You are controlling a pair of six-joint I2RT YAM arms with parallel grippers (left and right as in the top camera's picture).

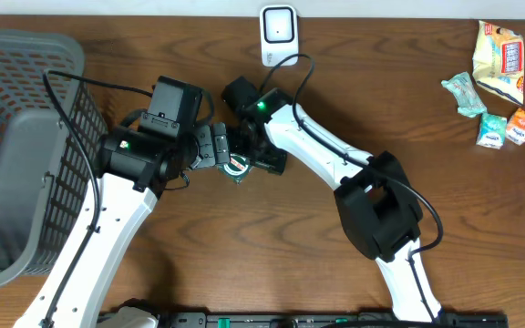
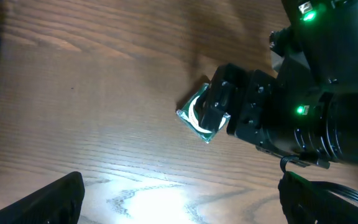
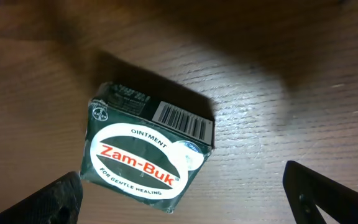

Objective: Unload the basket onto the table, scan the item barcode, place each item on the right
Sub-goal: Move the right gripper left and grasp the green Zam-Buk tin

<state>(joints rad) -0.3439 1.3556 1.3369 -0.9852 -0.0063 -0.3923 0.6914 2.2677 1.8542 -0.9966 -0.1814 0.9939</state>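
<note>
Hovering right gripper point(image 3: 191, 202): my fingers spread wide, pinching nothing.
My left gripper point(image 2: 185, 208): likewise spread, empty.
Ointment box point(image 3: 148, 146): flat on table point(image 3: 303, 93), barcode showing, beneath my right gripper.

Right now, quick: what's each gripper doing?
Left gripper: jaws open, empty.
Right gripper: jaws open above the Zam-Buk box, not gripping it.

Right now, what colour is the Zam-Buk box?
The box is dark green with a white oval; right wrist view.
</note>
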